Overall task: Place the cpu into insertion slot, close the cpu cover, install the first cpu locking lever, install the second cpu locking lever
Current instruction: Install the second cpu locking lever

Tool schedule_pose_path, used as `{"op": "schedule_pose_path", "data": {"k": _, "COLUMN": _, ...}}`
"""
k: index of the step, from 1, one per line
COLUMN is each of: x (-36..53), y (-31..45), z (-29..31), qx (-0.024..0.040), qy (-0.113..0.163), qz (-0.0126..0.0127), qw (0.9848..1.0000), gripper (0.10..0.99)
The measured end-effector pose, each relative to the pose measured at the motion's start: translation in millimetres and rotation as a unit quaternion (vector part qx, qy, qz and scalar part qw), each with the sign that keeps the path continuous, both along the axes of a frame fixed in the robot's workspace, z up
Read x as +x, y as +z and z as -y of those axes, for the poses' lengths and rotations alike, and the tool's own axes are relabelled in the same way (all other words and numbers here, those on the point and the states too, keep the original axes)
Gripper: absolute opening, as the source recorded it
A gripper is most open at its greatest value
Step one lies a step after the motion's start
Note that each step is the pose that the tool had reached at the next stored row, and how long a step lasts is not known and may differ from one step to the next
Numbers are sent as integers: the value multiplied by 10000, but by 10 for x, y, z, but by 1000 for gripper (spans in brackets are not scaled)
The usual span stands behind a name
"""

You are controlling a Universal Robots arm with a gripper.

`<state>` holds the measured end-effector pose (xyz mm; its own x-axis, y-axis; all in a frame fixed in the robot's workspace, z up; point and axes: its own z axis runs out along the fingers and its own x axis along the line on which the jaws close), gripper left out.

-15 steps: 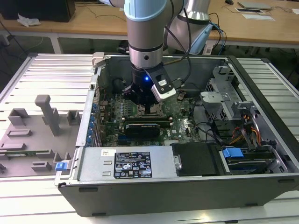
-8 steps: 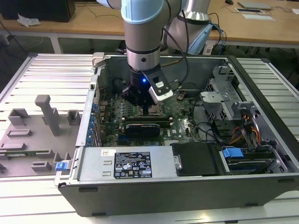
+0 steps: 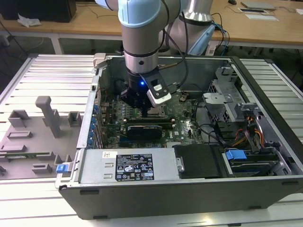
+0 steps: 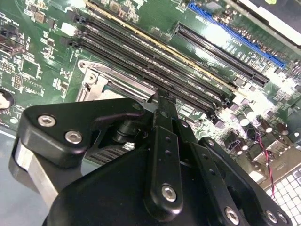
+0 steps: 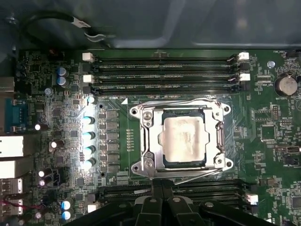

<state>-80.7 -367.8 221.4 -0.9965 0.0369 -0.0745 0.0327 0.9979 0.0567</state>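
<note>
The cpu [image 5: 183, 139], a pale silvery square, lies in the insertion slot [image 5: 186, 165] on the green board. The silvery cpu cover [image 5: 150, 141] is down over it and frames it through its window. Thin metal locking levers run along two opposite sides of the cover, one [image 5: 178, 101] by the far memory slots and one [image 5: 197, 175] beside the gripper. My gripper [image 5: 162, 188] is shut, its black fingertips together right at the cover's edge by that lever. The second wrist view shows the gripper [image 4: 162, 96] low over the cover's corner [image 4: 101, 77]. In the exterior view the gripper [image 3: 142, 109] reaches down into the open computer case.
Long black memory slots [image 5: 164, 70] flank the socket on both sides. A black graphics card [image 3: 149, 128] lies just in front of the gripper, with the power supply [image 3: 128, 165] beyond it. Drive cages and cables [image 3: 246, 132] fill the exterior view's right. A grey fixture tray [image 3: 33, 137] sits outside the case.
</note>
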Motion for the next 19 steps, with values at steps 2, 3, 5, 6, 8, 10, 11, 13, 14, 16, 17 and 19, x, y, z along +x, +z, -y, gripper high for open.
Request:
{"op": "schedule_pose_path", "data": {"k": 2, "x": -20, "y": -12, "z": 23, "qx": 100, "qy": -1, "qz": 0, "qw": 10000, "gripper": 106}}
{"op": "schedule_pose_path", "data": {"k": 3, "x": -25, "y": -15, "z": 32, "qx": 138, "qy": -1, "qz": 0, "qw": 9999, "gripper": 106}}
{"op": "schedule_pose_path", "data": {"k": 5, "x": -34, "y": -24, "z": 55, "qx": 226, "qy": -1, "qz": 0, "qw": 9997, "gripper": 106}}
{"op": "schedule_pose_path", "data": {"k": 6, "x": -42, "y": -29, "z": 66, "qx": 259, "qy": -1, "qz": 0, "qw": 9997, "gripper": 106}}
{"op": "schedule_pose_path", "data": {"k": 8, "x": -54, "y": -37, "z": 101, "qx": 305, "qy": -1, "qz": 0, "qw": 9995, "gripper": 106}}
{"op": "schedule_pose_path", "data": {"k": 10, "x": -63, "y": -41, "z": 143, "qx": 352, "qy": -1, "qz": 0, "qw": 9994, "gripper": 106}}
{"op": "schedule_pose_path", "data": {"k": 11, "x": -64, "y": -43, "z": 149, "qx": 374, "qy": -1, "qz": 0, "qw": 9993, "gripper": 106}}
{"op": "schedule_pose_path", "data": {"k": 13, "x": -72, "y": -64, "z": 160, "qx": 488, "qy": -1, "qz": 0, "qw": 9988, "gripper": 106}}
{"op": "schedule_pose_path", "data": {"k": 14, "x": -83, "y": -83, "z": 167, "qx": 527, "qy": -1, "qz": 0, "qw": 9986, "gripper": 106}}
{"op": "schedule_pose_path", "data": {"k": 16, "x": -100, "y": -103, "z": 176, "qx": 580, "qy": -2, "qz": 0, "qw": 9983, "gripper": 106}}
{"op": "schedule_pose_path", "data": {"k": 17, "x": -118, "y": -112, "z": 186, "qx": 637, "qy": -1, "qz": 0, "qw": 9980, "gripper": 106}}
{"op": "schedule_pose_path", "data": {"k": 19, "x": -155, "y": -132, "z": 209, "qx": 739, "qy": -1, "qz": 0, "qw": 9973, "gripper": 106}}
